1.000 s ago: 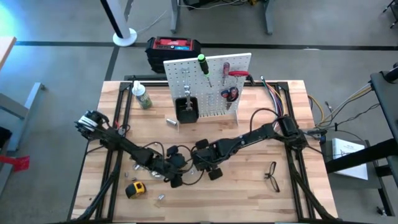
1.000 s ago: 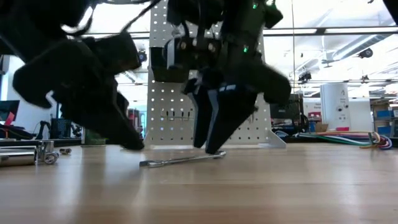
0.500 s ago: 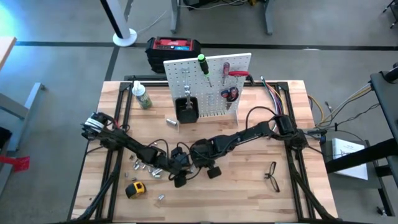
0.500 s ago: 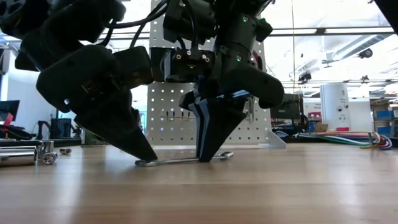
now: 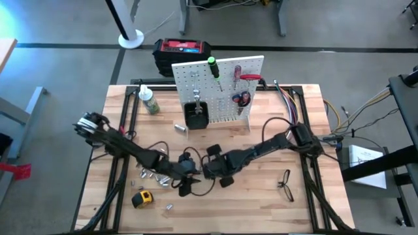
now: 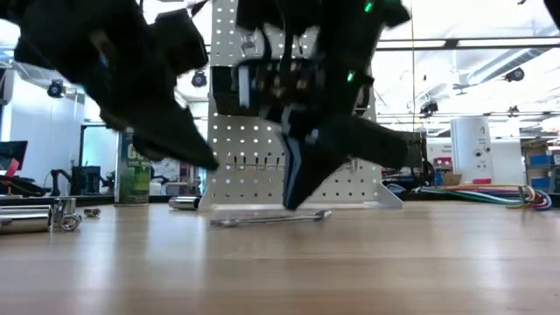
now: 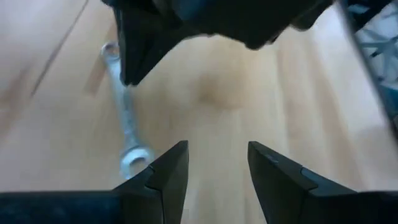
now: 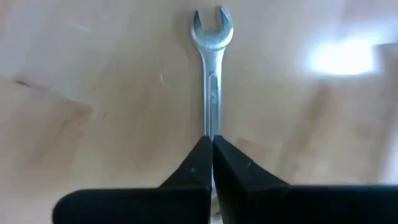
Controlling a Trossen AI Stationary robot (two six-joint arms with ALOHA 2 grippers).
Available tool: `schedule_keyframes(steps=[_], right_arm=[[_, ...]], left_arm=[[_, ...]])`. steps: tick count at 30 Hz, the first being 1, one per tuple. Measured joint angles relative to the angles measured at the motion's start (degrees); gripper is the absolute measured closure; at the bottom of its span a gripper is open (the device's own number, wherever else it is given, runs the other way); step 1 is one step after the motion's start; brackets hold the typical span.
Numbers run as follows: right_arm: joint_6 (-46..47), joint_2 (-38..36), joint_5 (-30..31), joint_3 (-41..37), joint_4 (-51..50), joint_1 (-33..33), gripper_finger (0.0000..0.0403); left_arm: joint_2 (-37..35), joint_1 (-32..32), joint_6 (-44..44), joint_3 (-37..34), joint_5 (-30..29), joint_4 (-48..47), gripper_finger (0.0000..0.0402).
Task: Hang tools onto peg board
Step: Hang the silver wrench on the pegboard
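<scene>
My right gripper point(image 8: 209, 163) has its jaws pressed together, empty, just above the shank of the wrench point(image 8: 210, 81), which lies flat on the table point(image 5: 261, 196) in the front middle. The pinch is thin and at one end, so I judge the wrench may pivot or slip on lifting. My left gripper point(image 7: 214, 167), jaws spread and empty, hangs just beside it; the arms could collide. Farther back, open wood leads to the peg board point(image 5: 222, 75), already crowded with tools.
</scene>
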Motion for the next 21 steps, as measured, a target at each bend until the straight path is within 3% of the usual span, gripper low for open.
schedule_keyframes(steps=[3,9,13,21], right_arm=[[1.2,-1.0,4.1,0.3,-0.4,2.3,0.04],[5.1,-1.1,4.6,0.4,-0.4,3.9,0.0401],[13.7,-1.1,3.7,0.3,-3.2,2.3,0.0402],[29.8,-3.9,-3.2,-2.1,-4.8,-3.5,0.0382]], left_arm=[[-3.8,-0.5,2.4,-0.5,-0.2,0.9,0.0246],[-7.2,-0.4,4.7,-0.4,-2.8,1.1,0.0246],[-4.5,0.1,4.0,-0.4,-6.8,1.1,0.0246],[3.6,3.7,-0.7,-0.8,-6.4,1.0,0.0246]])
